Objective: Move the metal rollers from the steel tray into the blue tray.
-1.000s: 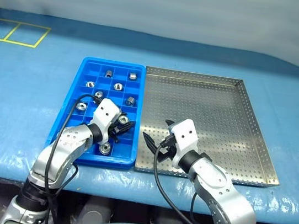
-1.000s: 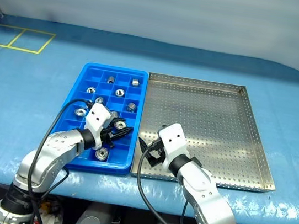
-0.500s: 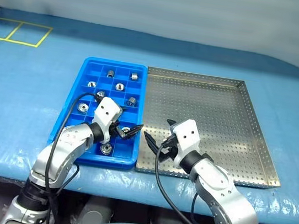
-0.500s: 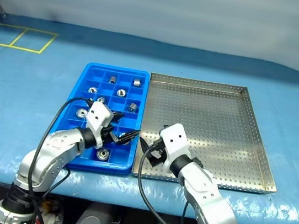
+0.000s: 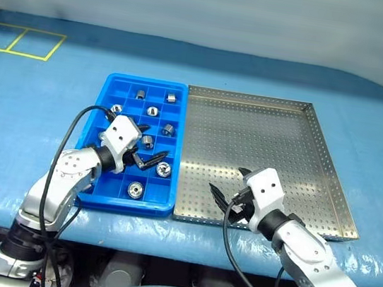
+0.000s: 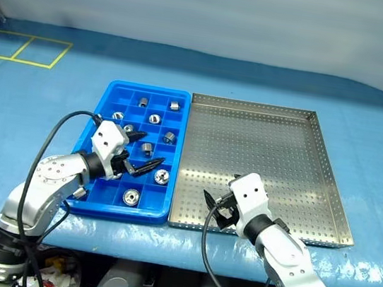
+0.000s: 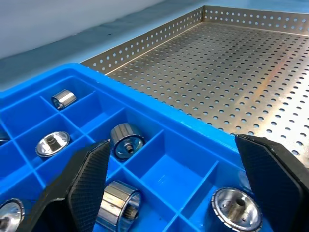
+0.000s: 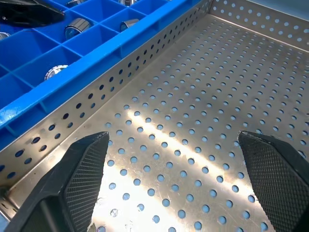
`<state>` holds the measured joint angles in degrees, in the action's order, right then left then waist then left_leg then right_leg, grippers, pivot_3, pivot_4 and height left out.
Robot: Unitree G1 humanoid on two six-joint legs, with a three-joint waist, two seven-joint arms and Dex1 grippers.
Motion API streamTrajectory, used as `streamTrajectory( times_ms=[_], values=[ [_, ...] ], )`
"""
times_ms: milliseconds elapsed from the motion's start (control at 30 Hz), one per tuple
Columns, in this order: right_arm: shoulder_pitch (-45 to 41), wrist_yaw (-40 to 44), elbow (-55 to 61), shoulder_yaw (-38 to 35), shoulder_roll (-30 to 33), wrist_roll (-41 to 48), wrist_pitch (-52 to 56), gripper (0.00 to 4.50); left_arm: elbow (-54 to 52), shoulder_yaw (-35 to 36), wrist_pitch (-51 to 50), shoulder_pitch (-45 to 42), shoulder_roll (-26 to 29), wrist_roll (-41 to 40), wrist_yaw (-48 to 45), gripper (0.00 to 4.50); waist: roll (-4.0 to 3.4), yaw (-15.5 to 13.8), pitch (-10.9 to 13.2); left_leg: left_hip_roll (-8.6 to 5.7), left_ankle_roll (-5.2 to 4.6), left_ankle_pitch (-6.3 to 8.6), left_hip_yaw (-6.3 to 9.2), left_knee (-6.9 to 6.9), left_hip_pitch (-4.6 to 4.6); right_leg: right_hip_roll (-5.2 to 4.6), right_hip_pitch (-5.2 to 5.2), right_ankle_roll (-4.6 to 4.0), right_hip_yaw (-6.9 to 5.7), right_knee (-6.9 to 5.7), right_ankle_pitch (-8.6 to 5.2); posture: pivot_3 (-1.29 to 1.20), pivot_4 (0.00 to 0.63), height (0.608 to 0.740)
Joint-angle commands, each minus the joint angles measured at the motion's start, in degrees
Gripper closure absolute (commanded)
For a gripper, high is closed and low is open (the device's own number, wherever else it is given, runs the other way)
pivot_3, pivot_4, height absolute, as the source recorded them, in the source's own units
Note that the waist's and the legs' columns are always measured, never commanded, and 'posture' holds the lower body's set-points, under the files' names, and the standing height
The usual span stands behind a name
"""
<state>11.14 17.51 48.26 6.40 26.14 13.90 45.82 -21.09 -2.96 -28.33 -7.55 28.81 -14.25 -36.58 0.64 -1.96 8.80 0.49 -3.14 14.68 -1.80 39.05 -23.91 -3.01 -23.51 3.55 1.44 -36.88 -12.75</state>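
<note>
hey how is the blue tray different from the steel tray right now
The blue tray is plastic, split by a grid into small square compartments; the steel tray is one open metal floor full of tiny holes. The blue tray is narrower than the steel tray. The blue tray holds the metal rollers; the steel tray's floor lies bare. Both are rectangular, shallow, and sit side by side on the blue cover.

A blue-covered table [image 5: 34, 93], probably plastic sheeting, bears the blue tray [image 5: 83, 150] touching the steel tray [image 5: 329, 177]
</note>
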Motion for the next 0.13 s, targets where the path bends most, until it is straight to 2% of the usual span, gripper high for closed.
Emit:
streamTrajectory(
  times_ms=[33,133],
  values=[
    [0.84,0.41,2.52,-2.43,0.96,0.4,0.11,0.0,-2.21,0.76,-0.53,0.66,1.54,-1.34,-1.43,0.03,0.01,-0.02,0.0,0.0,0.0,0.0,0.01,0.0,0.0,0.0,0.0,0.0,0.0,0.0,0.0,0.09,0.15,0.74],
    [1.0,0.27,2.44,-2.64,1.06,0.5,0.2,0.0,-2.86,0.7,-0.98,0.98,1.61,-1.92,-1.62,0.03,0.0,-0.02,0.0,0.0,0.0,0.0,0.01,0.0,0.0,0.0,-0.01,0.0,-0.01,0.0,0.0,0.09,0.15,0.74]
  ],
)
